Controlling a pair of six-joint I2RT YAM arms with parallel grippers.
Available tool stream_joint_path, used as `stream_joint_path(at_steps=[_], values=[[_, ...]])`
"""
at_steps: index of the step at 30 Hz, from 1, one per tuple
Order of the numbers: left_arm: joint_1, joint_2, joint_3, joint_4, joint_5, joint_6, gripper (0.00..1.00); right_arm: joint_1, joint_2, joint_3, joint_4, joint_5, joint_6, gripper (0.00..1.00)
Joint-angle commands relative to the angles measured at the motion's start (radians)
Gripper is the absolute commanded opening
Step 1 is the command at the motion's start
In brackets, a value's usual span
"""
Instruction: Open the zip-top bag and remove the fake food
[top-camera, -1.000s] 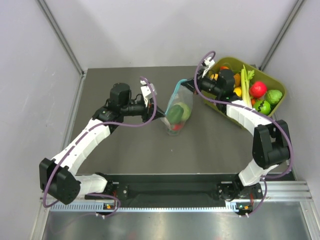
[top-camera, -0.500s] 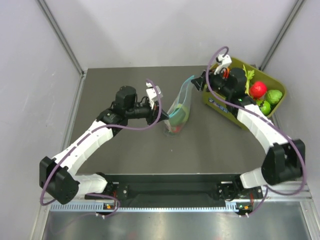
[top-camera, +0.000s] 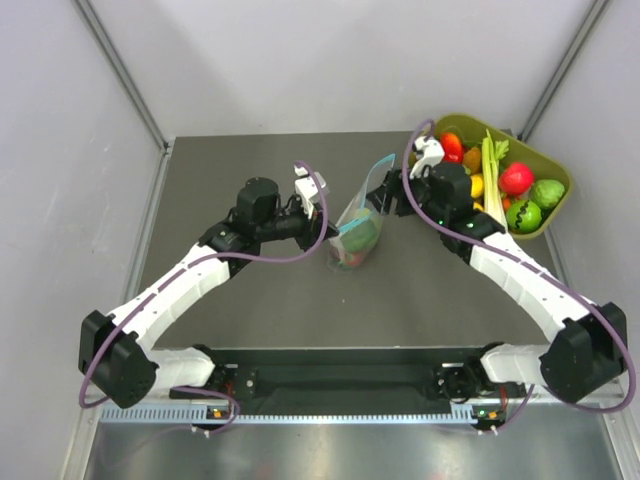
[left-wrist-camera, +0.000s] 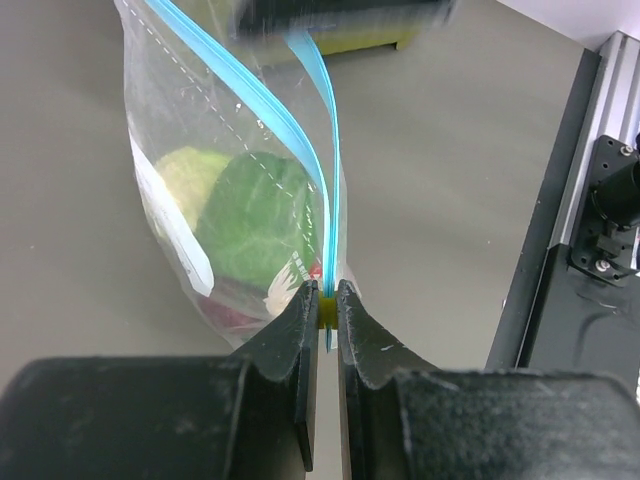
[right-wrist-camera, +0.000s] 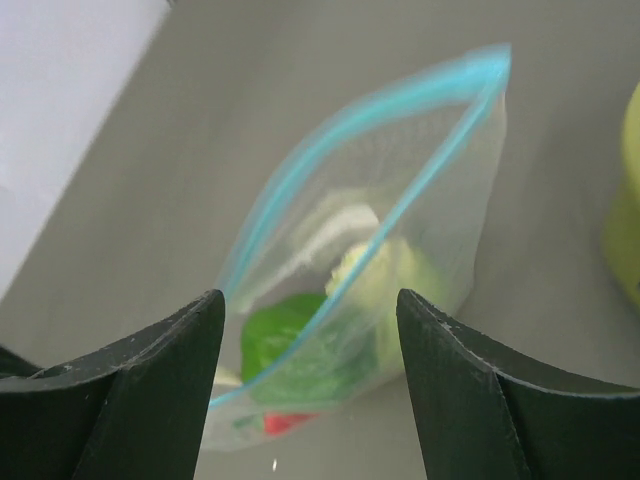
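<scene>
The zip-top bag (top-camera: 356, 228) stands upright mid-table, its teal zip strip parted and the mouth gaping. My left gripper (top-camera: 327, 234) is shut on the strip's near end, pinching a small yellow tab (left-wrist-camera: 327, 307) between its fingers. Through the plastic the fake food shows: a pale cabbage (left-wrist-camera: 188, 170), a dark green pepper (left-wrist-camera: 262, 225) and something red (right-wrist-camera: 285, 422) at the bottom. My right gripper (top-camera: 386, 197) hovers open just above the bag's far end; in its wrist view the open mouth (right-wrist-camera: 370, 200) lies between and beyond the spread fingers (right-wrist-camera: 190, 350), with nothing held.
An olive-green tub (top-camera: 558, 207) at the back right holds a red apple (top-camera: 516, 178), celery (top-camera: 490, 165), a small watermelon, a green cabbage and other toy produce. Its edge (right-wrist-camera: 625, 220) lies just right of the bag. Grey walls stand close on both sides.
My right gripper has opened and let go of the zip strip, then moved a little toward the front, beside the bag's mouth. The left arm shifted slightly right, still gripping.
</scene>
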Motion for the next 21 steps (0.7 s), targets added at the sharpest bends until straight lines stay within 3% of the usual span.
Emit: stream_joint_path(at_steps=[1, 8, 9, 11, 12, 13, 15, 16, 17, 21], values=[[-0.008, -0.011, -0.008, 0.058, -0.019, 0.000, 0.00, 0.019, 0.028, -0.017, -0.046, 0.065, 0.037, 0.69], [-0.015, -0.011, -0.009, 0.056, -0.016, 0.012, 0.00, 0.027, 0.054, -0.027, -0.045, 0.088, 0.040, 0.66], [-0.017, -0.011, -0.009, 0.058, -0.010, 0.017, 0.00, 0.029, 0.060, -0.030, -0.038, 0.082, 0.041, 0.52], [-0.018, -0.012, -0.009, 0.058, 0.015, 0.017, 0.00, 0.029, 0.070, -0.040, -0.017, 0.058, 0.043, 0.34], [-0.018, -0.011, -0.008, 0.058, 0.021, 0.012, 0.04, 0.030, 0.082, -0.043, -0.011, 0.046, 0.043, 0.18], [-0.018, -0.011, -0.008, 0.060, 0.029, 0.009, 0.22, 0.032, 0.087, -0.046, -0.003, 0.033, 0.044, 0.12], [-0.018, -0.009, -0.008, 0.063, 0.033, 0.003, 0.39, 0.044, 0.097, -0.049, 0.015, 0.004, 0.044, 0.00], [-0.018, -0.011, -0.008, 0.067, 0.032, 0.000, 0.45, 0.050, 0.100, -0.052, 0.023, -0.005, 0.046, 0.00], [-0.018, -0.012, -0.012, 0.070, 0.027, -0.005, 0.62, 0.058, 0.100, -0.053, 0.034, -0.013, 0.046, 0.00], [-0.018, -0.018, -0.023, 0.098, 0.013, -0.018, 0.76, 0.101, 0.108, -0.061, 0.067, -0.036, 0.043, 0.00]])
